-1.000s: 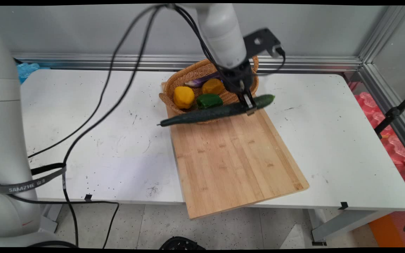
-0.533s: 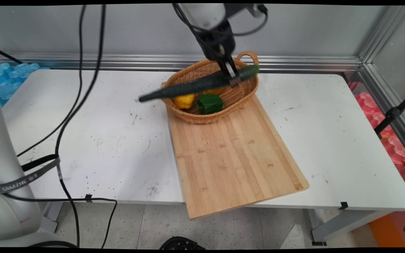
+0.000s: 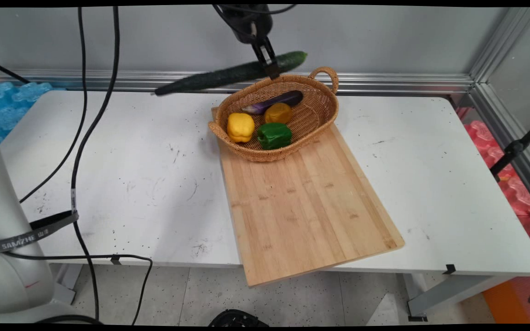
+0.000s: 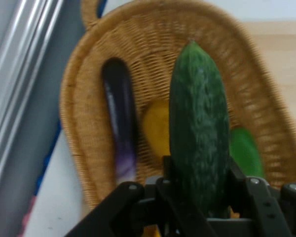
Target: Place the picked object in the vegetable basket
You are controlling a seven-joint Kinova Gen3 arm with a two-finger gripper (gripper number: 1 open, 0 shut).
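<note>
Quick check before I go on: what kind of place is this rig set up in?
Most likely a lab test cell, not a kitchen: a bare white table against a grey wall with aluminium framing, cables hanging loose. The hand holds a cucumber above a basket on a board.

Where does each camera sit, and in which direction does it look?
Main view: fixed above the table's near side, looking across the white table to the wall; gripper at top edge.
Hand view: on the hand, looking down past the fingers into the basket.
Shared: cucumber, basket, eggplant.
</note>
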